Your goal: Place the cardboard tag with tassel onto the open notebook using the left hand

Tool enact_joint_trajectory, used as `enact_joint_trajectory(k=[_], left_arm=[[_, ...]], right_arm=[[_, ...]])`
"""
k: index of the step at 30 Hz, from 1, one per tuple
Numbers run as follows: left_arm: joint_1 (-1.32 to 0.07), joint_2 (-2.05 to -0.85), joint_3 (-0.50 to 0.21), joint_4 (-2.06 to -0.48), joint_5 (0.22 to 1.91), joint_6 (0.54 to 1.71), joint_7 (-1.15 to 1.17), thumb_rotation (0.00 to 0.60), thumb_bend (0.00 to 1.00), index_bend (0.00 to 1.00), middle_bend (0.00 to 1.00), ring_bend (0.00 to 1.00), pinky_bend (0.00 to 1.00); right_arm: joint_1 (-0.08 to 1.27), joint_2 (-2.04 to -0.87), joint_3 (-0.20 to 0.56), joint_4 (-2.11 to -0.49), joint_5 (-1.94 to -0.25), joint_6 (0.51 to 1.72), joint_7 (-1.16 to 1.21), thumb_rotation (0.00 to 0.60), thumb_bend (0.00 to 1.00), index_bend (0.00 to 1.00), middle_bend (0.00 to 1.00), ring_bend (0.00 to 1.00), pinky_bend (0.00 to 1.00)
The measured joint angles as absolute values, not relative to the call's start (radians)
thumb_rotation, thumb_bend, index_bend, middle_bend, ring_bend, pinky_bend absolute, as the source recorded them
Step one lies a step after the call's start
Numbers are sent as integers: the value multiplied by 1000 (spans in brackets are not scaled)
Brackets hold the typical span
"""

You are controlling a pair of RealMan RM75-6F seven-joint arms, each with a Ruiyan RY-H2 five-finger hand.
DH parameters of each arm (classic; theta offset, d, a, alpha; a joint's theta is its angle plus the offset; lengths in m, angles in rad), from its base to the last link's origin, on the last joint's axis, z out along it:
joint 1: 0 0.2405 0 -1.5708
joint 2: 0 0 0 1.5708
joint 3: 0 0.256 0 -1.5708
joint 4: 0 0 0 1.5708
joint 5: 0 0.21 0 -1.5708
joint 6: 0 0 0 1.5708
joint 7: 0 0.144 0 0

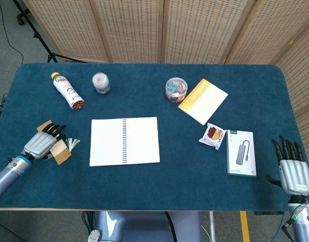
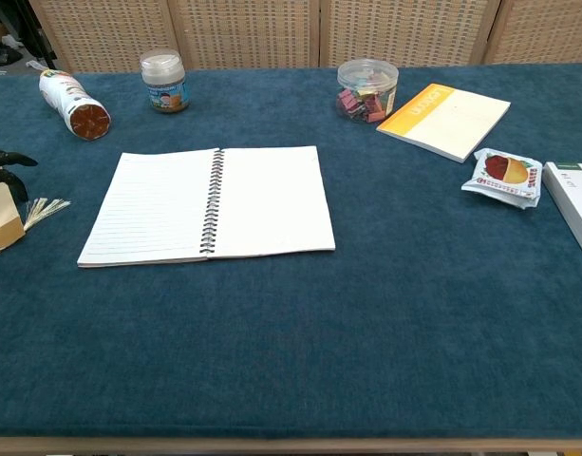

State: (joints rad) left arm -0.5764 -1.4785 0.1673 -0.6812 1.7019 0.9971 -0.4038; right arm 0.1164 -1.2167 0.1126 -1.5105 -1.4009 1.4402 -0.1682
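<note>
Tag: your cardboard tag (image 1: pixel 60 150) lies near the worktop's (image 1: pixel 144 186) left edge, tassel (image 1: pixel 72 143) fanned toward the notebook (image 1: pixel 124 141).
Left hand: your left hand (image 1: pixel 41 143) rests over the tag; whether it grips, you cannot tell.
Right hand: your right hand (image 1: pixel 292 169) lies spread at the front right corner, holding nothing.

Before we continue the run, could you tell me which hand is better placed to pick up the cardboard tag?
The left hand: it already rests over the cardboard tag, just left of the open notebook. The right hand lies at the far right edge, beyond the boxed hub.
</note>
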Motion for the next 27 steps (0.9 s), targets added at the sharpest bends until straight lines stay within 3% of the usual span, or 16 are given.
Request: enact_joint_trajectory(k=[4, 27], left_arm=[[-570, -1476, 167, -683, 1697, 1009, -401, 600, 308, 549, 0, 0, 0], [-566, -1421, 153, -749, 1680, 1052, -344, 600, 363, 574, 0, 0, 0]], right_arm=[[117, -1216, 111, -1511, -1402, 1438, -167, 600, 0, 26, 0, 0, 0], [117, -1203, 109, -1529, -1395, 1432, -162, 600, 0, 26, 0, 0, 0]])
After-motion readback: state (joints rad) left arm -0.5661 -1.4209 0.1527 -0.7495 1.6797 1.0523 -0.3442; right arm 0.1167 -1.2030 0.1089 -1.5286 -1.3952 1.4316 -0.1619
